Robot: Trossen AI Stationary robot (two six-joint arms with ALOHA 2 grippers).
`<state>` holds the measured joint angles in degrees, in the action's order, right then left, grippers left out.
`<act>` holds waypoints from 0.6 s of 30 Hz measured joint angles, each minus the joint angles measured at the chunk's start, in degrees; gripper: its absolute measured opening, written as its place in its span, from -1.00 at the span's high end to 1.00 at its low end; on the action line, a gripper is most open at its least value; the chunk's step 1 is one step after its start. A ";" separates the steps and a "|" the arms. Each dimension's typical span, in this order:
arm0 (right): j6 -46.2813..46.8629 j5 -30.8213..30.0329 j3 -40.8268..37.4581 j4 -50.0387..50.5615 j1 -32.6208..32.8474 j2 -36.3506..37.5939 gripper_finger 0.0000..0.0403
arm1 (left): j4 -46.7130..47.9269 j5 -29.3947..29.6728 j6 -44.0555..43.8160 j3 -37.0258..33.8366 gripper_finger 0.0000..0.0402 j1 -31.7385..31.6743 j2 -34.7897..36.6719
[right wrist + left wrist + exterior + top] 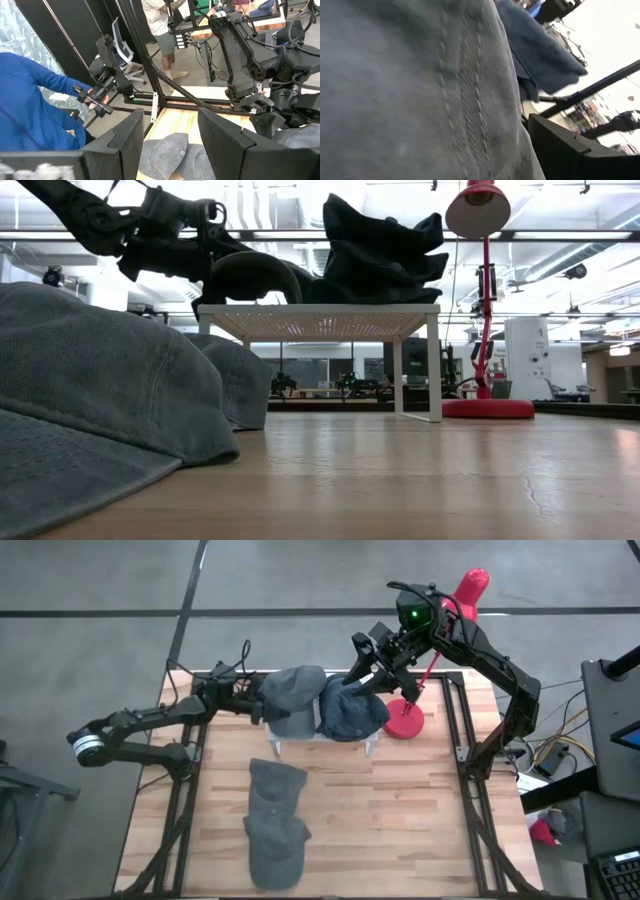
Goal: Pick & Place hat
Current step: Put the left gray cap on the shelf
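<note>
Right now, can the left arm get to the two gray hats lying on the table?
Probably yes. The left gripper sits at the hat on the white rack; the two gray hats lie on open table with nothing between.

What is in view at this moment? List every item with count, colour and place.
Grey hat: one, on the white rack, at the left gripper.
Dark blue hat: one, on the rack, beside the grey one.
Grey hats on table: two, near the front middle.
White rack: one, rear middle of the wooden table.
Red lamp: one, right of the rack.
People: two, beyond the table.
Left gripper: at the grey hat.
Right gripper: open, above the blue hat.
</note>
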<state>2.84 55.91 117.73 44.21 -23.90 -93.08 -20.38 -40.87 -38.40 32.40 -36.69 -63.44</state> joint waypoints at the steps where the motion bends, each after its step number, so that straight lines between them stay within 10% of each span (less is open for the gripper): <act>1: 0.02 -0.01 0.00 0.00 0.00 0.00 0.09 | 0.34 -0.71 0.39 0.00 -0.14 -0.05 0.00; 18: 0.20 -0.03 0.00 0.02 0.00 0.00 0.09 | 4.20 -5.91 2.48 0.02 -0.14 -2.78 0.04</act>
<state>3.05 55.88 117.73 44.23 -23.90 -93.08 -16.17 -46.78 -35.92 32.42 -39.47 -63.40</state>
